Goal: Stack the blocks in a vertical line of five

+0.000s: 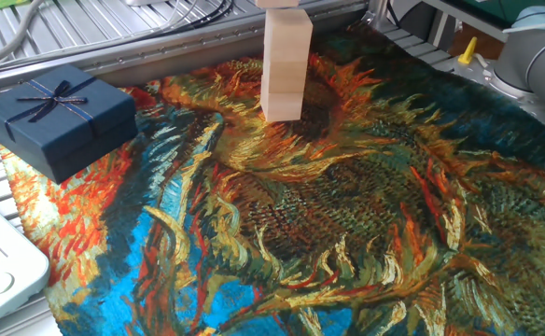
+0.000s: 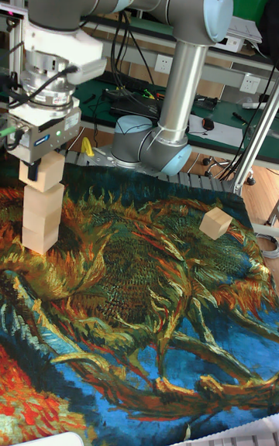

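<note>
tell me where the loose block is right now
In the tall fixed view the loose block lies alone on the painted cloth at the right, apart from the stack under the hand at the left.

Pale blocks [image 2: 43,214] are showing bare, smooth, matt wood; the cloth [image 1: 347,224] is lying woven and matt, printed like thick brushwork; the arm [image 2: 186,66] is gleaming in satin grey metal, and the gift box [image 1: 58,117] is looking like matt dark paper
</note>
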{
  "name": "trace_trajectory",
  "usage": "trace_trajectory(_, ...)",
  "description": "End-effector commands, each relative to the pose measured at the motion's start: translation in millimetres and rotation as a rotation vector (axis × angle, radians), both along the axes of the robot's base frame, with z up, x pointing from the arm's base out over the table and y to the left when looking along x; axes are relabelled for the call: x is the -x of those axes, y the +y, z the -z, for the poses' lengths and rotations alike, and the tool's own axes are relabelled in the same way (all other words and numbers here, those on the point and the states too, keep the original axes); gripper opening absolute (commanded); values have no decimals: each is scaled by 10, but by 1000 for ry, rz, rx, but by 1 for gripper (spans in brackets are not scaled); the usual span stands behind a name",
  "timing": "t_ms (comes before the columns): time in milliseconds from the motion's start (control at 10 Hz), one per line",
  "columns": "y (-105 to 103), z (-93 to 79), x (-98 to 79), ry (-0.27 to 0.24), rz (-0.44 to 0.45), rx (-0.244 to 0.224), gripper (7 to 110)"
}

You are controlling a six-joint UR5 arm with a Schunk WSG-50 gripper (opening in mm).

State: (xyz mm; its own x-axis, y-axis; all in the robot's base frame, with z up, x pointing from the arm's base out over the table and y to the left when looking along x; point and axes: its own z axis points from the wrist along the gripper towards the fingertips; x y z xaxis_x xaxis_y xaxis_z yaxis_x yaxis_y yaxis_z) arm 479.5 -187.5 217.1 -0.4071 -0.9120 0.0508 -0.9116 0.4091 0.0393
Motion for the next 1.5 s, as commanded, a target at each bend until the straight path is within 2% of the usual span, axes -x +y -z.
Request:
trace_trajectory(0,67,-88,28,1,37,-30,7)
trace_trajectory(100,148,-88,-1,-9,254,-51,7)
trace_trajectory(200,29,-84,-153,-80,456,-7,7)
trace_trajectory(300,41,-86,-227,-108,530,-18,7)
trace_trajectory(400,107,-91,-293,-127,592,-51,7)
trace_trajectory(500,32,-88,-247,-119,758,-15,7)
trace_trajectory(600,-43,-87,-164,-102,858,28,7)
trace_trajectory(700,48,-86,-26,-33,822,15,7)
trace_trajectory(900,284,-106,131,55,432,-84,7)
trace_trajectory(1000,271,-105,132,52,352,-85,7)
trace_trajectory(1100,160,-96,102,32,317,-46,7)
trace_trajectory(1200,136,-102,171,59,243,-39,7)
trace_trajectory(1300,-152,-107,146,43,111,65,7)
trace_trajectory(1400,-204,-104,55,10,40,79,7)
